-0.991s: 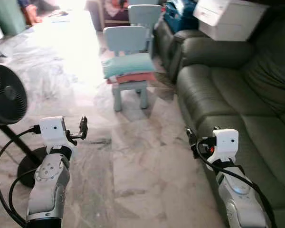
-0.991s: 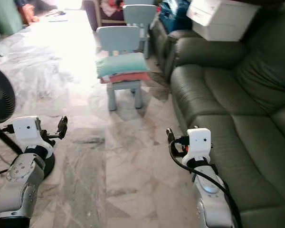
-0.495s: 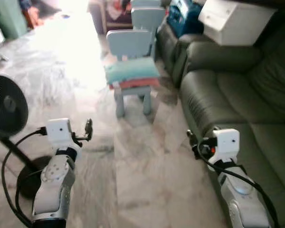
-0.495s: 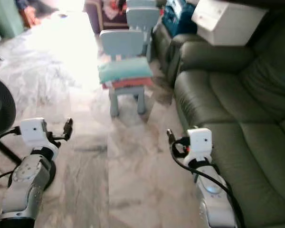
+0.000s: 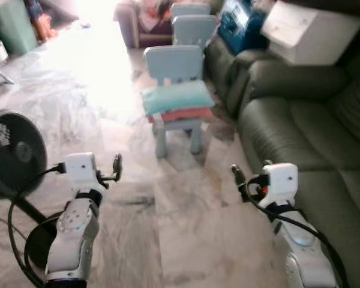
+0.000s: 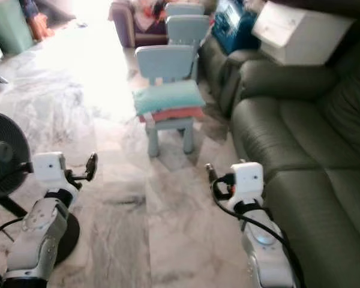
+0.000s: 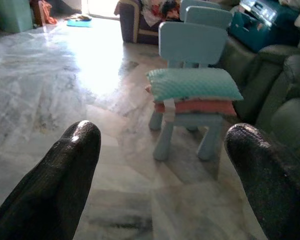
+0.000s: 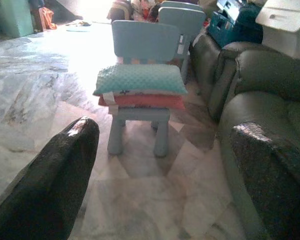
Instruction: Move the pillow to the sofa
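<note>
A teal pillow (image 5: 177, 96) lies on top of a pink pillow (image 5: 181, 114) on the seat of a small pale blue chair (image 5: 174, 62), ahead of me on the marble floor. The dark green sofa (image 5: 300, 132) runs along my right side. My left gripper (image 5: 116, 166) is held up over the floor, open, far short of the chair. My right gripper (image 5: 236, 174) is raised beside the sofa's front edge, also open and holding nothing. In the wrist views the pillows (image 8: 140, 79) sit well beyond the fingers (image 8: 65, 170).
A black standing fan (image 5: 15, 155) is close on my left. A white box (image 5: 312, 30) rests on the sofa's arm and a blue bag (image 5: 240, 30) sits behind it. A second pale chair (image 5: 189, 11) and a purple armchair (image 5: 135, 15) stand farther back.
The camera has moved forward and turned slightly, so the chair and pillows sit closer and more to the right. Both arms keep the same raised pose.
</note>
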Motion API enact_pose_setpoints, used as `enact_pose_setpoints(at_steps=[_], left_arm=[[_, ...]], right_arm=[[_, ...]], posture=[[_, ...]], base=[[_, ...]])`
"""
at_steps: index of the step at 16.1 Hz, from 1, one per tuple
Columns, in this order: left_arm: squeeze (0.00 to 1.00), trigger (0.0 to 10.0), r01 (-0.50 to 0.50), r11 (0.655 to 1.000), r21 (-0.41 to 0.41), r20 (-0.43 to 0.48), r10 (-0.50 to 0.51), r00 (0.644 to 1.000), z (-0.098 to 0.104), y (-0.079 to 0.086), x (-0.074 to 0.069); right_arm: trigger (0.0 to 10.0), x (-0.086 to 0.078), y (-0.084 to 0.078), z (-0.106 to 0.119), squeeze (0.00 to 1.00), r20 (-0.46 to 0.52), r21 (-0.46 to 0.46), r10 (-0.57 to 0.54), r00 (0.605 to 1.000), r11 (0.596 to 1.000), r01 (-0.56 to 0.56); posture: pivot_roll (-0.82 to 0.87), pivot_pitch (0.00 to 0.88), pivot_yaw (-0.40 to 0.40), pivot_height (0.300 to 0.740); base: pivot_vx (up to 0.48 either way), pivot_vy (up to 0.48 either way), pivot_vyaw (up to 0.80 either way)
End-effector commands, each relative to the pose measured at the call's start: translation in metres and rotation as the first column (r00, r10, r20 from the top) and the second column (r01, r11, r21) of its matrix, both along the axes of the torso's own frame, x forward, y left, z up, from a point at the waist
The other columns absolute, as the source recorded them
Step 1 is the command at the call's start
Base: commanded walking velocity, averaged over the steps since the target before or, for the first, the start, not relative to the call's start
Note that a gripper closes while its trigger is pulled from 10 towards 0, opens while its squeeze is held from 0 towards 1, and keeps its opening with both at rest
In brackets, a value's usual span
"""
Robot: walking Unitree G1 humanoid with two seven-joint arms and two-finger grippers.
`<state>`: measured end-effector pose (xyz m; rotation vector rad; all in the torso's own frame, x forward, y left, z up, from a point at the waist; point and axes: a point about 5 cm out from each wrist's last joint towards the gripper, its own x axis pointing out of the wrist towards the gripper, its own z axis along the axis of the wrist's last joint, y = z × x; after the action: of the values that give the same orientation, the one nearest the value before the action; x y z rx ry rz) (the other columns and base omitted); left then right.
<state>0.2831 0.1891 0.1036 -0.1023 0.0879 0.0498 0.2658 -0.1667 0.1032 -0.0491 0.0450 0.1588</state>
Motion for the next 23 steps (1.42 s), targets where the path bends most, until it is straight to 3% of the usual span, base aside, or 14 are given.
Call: enact_pose_setpoints(at_steps=[1,3,4,8,13,14,17,20,23], left_arm=[[0.00,10.0,-0.021,1.000,0.024,-0.003,0.021,1.000,0.001,0.008,0.001],[0.00,10.0,-0.055,0.998,0.019,-0.025,0.055,0.998,-0.002,0.008,0.002],[0.00,10.0,-0.040,0.998,0.049,-0.018,0.041,0.999,-0.001,0.005,0.003],[0.00,10.0,-0.024,0.999,0.031,-0.025,0.024,0.999,-0.001,0.000,0.006],[0.00,10.0,0.003,0.999,0.041,0.007,-0.004,1.000,0.007,-0.004,0.014],[0.00,10.0,0.020,0.998,0.052,0.044,-0.023,0.999,0.014,-0.007,0.014],[0.00,10.0,0.016,0.999,0.044,0.045,-0.017,0.999,0.014,-0.009,0.012],[0.00,10.0,0.017,1.000,0.024,0.053,-0.018,0.998,0.013,-0.012,0.010],[0.00,10.0,0.018,1.000,0.010,0.050,-0.018,0.999,0.012,-0.012,0.010]], right_arm=[[10.0,0.002,0.006,0.007,0.00,0.027,0.011,0.017,0.999,1.000,-0.017],[10.0,0.002,0.006,0.007,0.00,0.026,0.010,0.017,1.000,1.000,-0.018],[10.0,0.002,0.006,0.007,0.00,0.027,0.010,0.017,1.000,1.000,-0.017],[10.0,0.002,0.006,0.006,0.00,0.019,0.009,0.004,1.000,1.000,-0.005],[10.0,0.009,0.005,0.006,0.00,-0.005,0.045,-0.037,0.999,0.998,0.037],[10.0,0.010,0.003,0.005,0.00,-0.006,0.048,-0.085,0.996,0.995,0.085],[10.0,0.008,0.003,0.004,0.00,-0.010,0.082,-0.074,0.997,0.994,0.075],[10.0,0.011,-0.002,0.007,0.00,-0.001,0.034,-0.103,0.995,0.994,0.103],[10.0,0.009,0.004,0.008,0.00,0.007,0.017,-0.043,0.999,0.999,0.043]], posture=[[-0.07,0.052,-0.051,0.740],[-0.07,0.053,-0.051,0.740],[-0.07,0.053,-0.051,0.740],[-0.07,0.055,-0.052,0.740],[-0.07,0.077,-0.028,0.740],[-0.05,0.094,-0.026,0.740],[-0.06,0.093,-0.038,0.740],[-0.07,0.094,-0.060,0.740],[-0.07,0.097,-0.066,0.740]], base=[[0.420,0.000,0.00],[0.000,0.000,0.00],[0.000,0.000,0.00],[0.000,0.000,0.00],[0.000,-0.473,0.00],[0.000,0.000,0.00],[0.000,0.000,0.00],[0.000,0.000,0.00],[0.000,0.000,0.00]])
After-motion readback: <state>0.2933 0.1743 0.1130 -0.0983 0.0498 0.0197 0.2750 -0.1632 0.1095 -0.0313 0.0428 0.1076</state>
